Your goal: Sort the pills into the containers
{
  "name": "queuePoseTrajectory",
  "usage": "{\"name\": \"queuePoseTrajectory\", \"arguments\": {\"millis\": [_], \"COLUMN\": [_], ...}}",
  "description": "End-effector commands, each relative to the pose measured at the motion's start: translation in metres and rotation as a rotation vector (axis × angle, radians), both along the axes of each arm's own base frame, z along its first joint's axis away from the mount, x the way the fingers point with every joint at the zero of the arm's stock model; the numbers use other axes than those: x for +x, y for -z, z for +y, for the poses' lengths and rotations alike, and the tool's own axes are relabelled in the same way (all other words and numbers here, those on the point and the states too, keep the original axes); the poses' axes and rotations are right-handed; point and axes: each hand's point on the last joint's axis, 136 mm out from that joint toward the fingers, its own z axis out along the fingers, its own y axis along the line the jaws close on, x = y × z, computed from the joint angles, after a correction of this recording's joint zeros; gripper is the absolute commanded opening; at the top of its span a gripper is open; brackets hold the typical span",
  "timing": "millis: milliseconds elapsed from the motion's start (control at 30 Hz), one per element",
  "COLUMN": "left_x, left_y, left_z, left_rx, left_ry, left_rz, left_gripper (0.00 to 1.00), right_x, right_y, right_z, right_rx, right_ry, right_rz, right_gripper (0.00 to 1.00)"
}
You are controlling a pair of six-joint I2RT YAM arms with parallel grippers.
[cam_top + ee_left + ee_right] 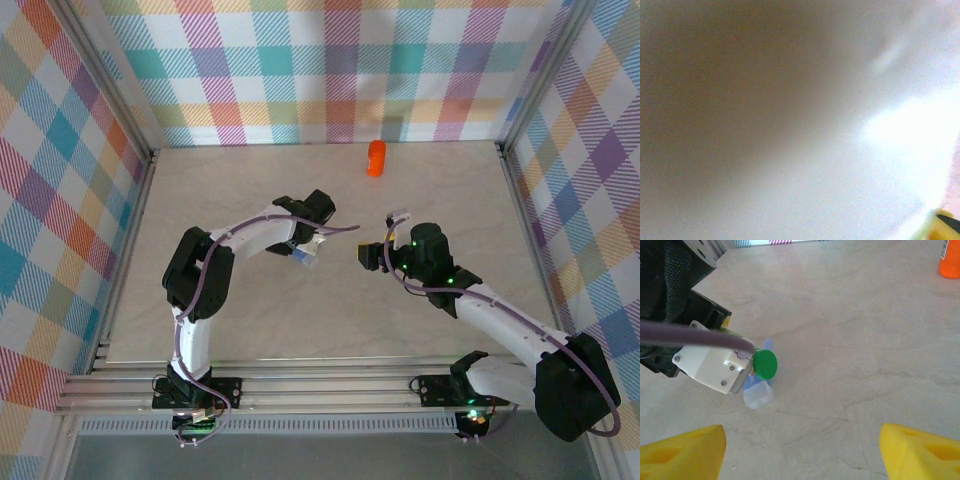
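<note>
My left gripper (312, 243) is shut on the clear whitish bottle, whose green cap (764, 364) juts out of the fingers toward the right wrist camera. The bottle's body (790, 125) is a pale blur pressed close to the left wrist camera, with one yellow fingertip (945, 227) at the corner. Just under the cap, the flat blue translucent box (757, 392) (301, 254) lies on the table. The orange bottle (376, 157) (950, 260) stands upright near the back wall. My right gripper (368, 256) (800, 452) hovers open to the right of the box, holding nothing. The pills are out of view.
The pale marble tabletop (330, 320) is bounded by plaid walls on three sides and a metal rail (320, 385) at the near edge. The left arm's white wrist housing (710, 365) and purple cable (690, 335) sit close to the box.
</note>
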Motion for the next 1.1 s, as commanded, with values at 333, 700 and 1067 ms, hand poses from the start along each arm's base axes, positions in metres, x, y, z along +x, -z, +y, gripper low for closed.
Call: {"name": "queuePoseTrajectory", "arguments": {"millis": [333, 700, 1067], "left_x": [-0.032, -0.047, -0.041], "left_y": [-0.029, -0.051, -0.072], "left_z": [-0.008, 0.011, 0.015], "left_rx": [-0.565, -0.880, -1.023], "left_ry": [-0.212, -0.217, -0.220], "left_rz": [0.013, -0.077, -0.149], "left_gripper": [0.00, 0.00, 0.00], "right_x": [0.006, 0.015, 0.029], "right_y": [0.007, 0.054, 0.102], "right_z": [0.013, 0.072, 0.135], "right_rx": [0.024, -0.105, -0.204], "right_ry": [-0.055, -0.330, -0.496], "right_rz": [-0.029, 0.097, 0.065], "right_gripper": [0.79, 0.70, 0.67]}}
